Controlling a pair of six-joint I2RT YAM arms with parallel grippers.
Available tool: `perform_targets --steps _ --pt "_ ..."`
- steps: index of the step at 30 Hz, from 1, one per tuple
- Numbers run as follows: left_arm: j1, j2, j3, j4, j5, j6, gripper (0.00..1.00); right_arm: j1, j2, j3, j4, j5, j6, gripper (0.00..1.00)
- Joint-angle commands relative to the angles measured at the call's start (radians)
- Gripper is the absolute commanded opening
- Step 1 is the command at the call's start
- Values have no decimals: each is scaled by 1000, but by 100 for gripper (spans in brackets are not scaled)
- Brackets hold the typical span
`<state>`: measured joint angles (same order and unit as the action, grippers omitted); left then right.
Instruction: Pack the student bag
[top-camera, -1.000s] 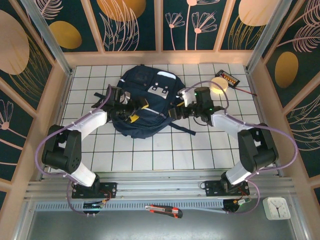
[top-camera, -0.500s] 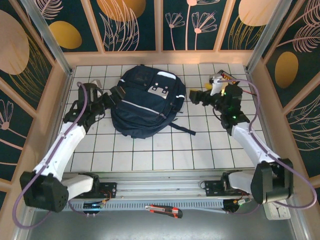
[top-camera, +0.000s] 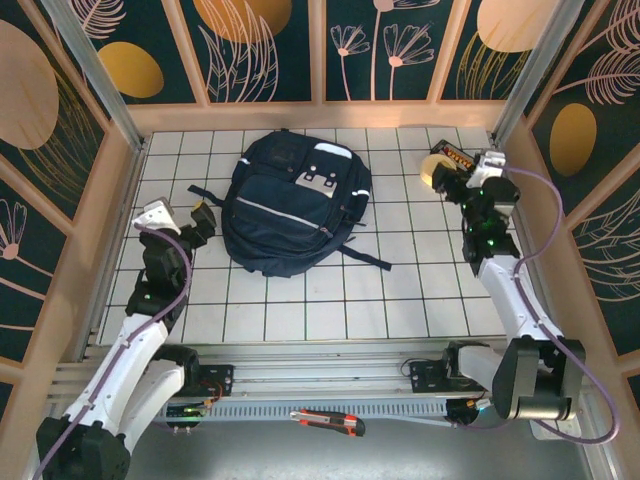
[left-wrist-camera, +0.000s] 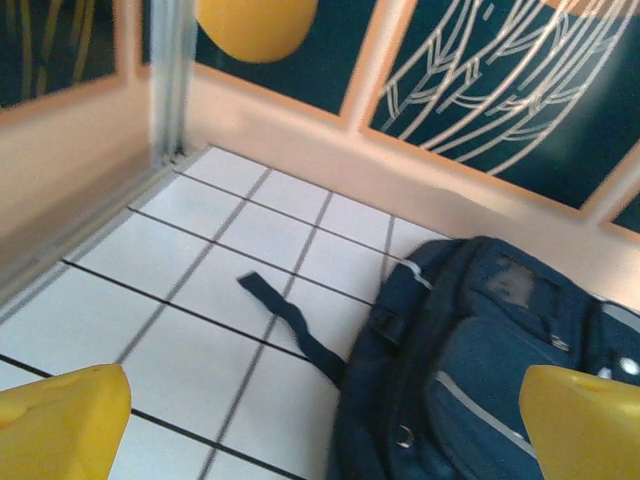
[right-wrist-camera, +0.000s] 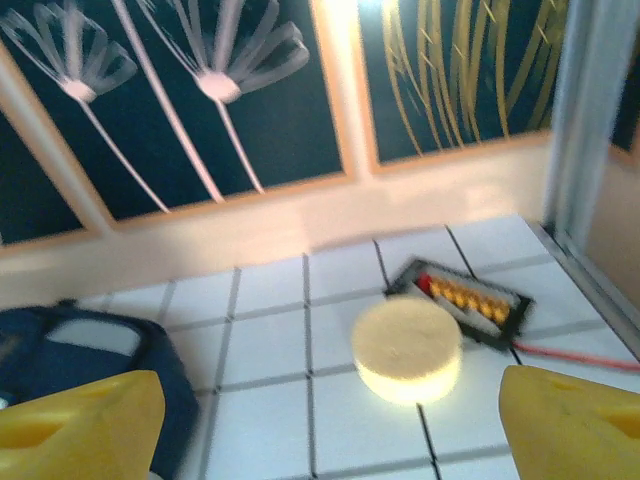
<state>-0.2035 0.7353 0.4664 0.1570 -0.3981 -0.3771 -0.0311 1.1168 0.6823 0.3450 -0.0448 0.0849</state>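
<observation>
The student bag (top-camera: 295, 205), a large navy-blue backpack with thin white stripes, lies flat on the white tiled table at the back middle. My left gripper (top-camera: 202, 222) hovers just left of it, open and empty. In the left wrist view the bag (left-wrist-camera: 480, 370) and a loose dark strap (left-wrist-camera: 290, 325) lie ahead between the wide-apart yellow fingertips (left-wrist-camera: 60, 420). My right gripper (top-camera: 450, 180) is at the far right, open and empty. It faces a pale yellow round disc (right-wrist-camera: 407, 348), with the bag's edge (right-wrist-camera: 90, 350) at the left.
A black box with orange parts (top-camera: 458, 155) and a red lead lies behind the disc near the back right corner. Wooden walls close in the table on three sides. A red-and-black utility knife (top-camera: 327, 420) and a white clock (top-camera: 552, 415) rest on the near ledge.
Both grippers have left the bag. The left arm drew back to the left and nearer. The right arm swung out to the far right by the disc.
</observation>
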Motion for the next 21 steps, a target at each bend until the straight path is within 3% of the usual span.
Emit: perform_targets --steps 1,7,21 --pt "0 -17 -35 121 -73 108 99 -14 -15 -103 152 -18 -47 86" --pt "1 -17 -89 152 -72 162 99 -16 84 -179 322 -95 -82 85" --pt "20 39 -132 190 -70 161 99 -27 338 -257 538 -119 -87 84"
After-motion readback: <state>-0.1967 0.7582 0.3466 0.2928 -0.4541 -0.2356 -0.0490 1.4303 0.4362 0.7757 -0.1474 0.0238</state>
